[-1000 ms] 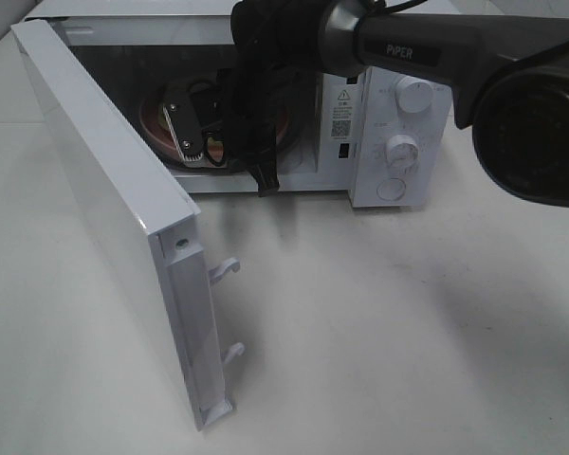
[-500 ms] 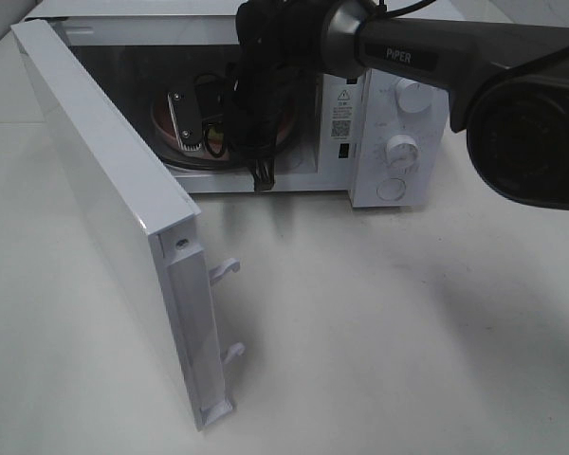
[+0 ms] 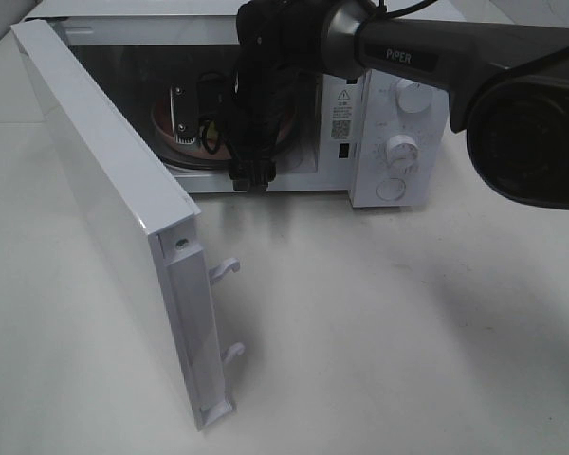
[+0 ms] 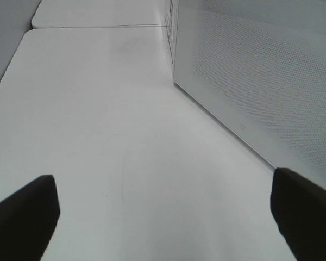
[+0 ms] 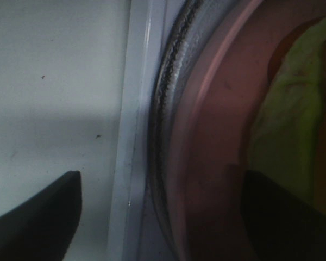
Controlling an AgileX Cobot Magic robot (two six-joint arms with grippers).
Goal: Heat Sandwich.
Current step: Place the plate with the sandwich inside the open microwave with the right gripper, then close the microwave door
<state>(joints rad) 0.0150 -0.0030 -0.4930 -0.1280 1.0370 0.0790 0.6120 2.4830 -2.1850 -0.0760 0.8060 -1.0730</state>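
Note:
The sandwich (image 5: 293, 109) shows its green-yellow filling in the right wrist view, lying on a pink plate (image 5: 206, 163). The plate rests on the glass turntable (image 5: 162, 109) inside the microwave (image 3: 398, 133). My right gripper (image 5: 163, 217) is open, its two dark fingertips far apart on either side of the plate's rim and holding nothing. From above, my right gripper (image 3: 197, 128) reaches into the oven cavity over the plate (image 3: 166, 118), and the wrist hides most of the sandwich. My left gripper (image 4: 163, 217) is open over the bare white table (image 4: 98, 136), beside the microwave door (image 4: 261, 81).
The microwave door (image 3: 104, 209) stands wide open, swung out to the left toward the table's front, with two latch hooks (image 3: 226, 270) on its edge. The control panel's knobs (image 3: 403, 150) are to the right of the cavity. The right arm (image 3: 455, 52) crosses above the oven.
My right gripper's fingers have spread apart inside the microwave, letting go of the plate's rim. The plate and sandwich stay on the turntable. The left gripper has not changed.

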